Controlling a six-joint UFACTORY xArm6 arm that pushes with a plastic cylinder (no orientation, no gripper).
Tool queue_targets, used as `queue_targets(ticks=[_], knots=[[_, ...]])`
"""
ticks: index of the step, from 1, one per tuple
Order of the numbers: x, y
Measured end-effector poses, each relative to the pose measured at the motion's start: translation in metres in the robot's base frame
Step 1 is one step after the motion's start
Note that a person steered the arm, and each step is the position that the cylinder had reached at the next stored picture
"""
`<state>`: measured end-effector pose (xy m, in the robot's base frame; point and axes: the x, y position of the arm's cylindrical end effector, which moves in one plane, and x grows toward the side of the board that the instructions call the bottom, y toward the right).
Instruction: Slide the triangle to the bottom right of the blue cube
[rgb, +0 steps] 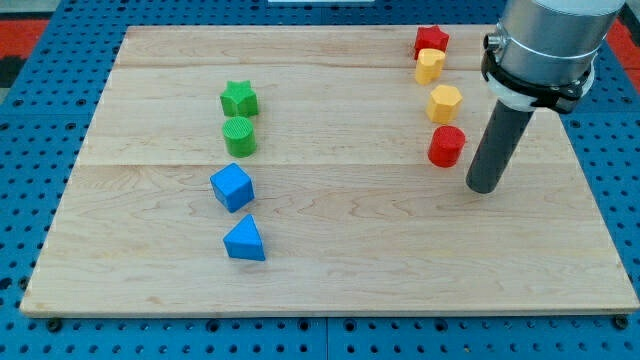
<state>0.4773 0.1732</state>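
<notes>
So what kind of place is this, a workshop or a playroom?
Most likely a robotics lab bench. A robot arm's rod, my tip, stands on a wooden board scattered with small coloured blocks like the blue cube, all resting on a blue perforated base.

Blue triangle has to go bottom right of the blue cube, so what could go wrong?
1. My tip is far off at the view's right, beside the red cylinder; leaving carelessly could knock it.
2. The blue triangle sits just below the blue cube. A push from the wrong side might bump the cube too.
3. The triangle's slanted faces could make it spin or slip off my tip.
</notes>
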Motion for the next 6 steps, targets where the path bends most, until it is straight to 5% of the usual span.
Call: queue_targets(ticks=[2,3,4,5,6], knots=[[-0.002,0.021],[0.081,-0.046],[0.112,-0.168],[0.109,-0.306],[0.079,-0.301]])
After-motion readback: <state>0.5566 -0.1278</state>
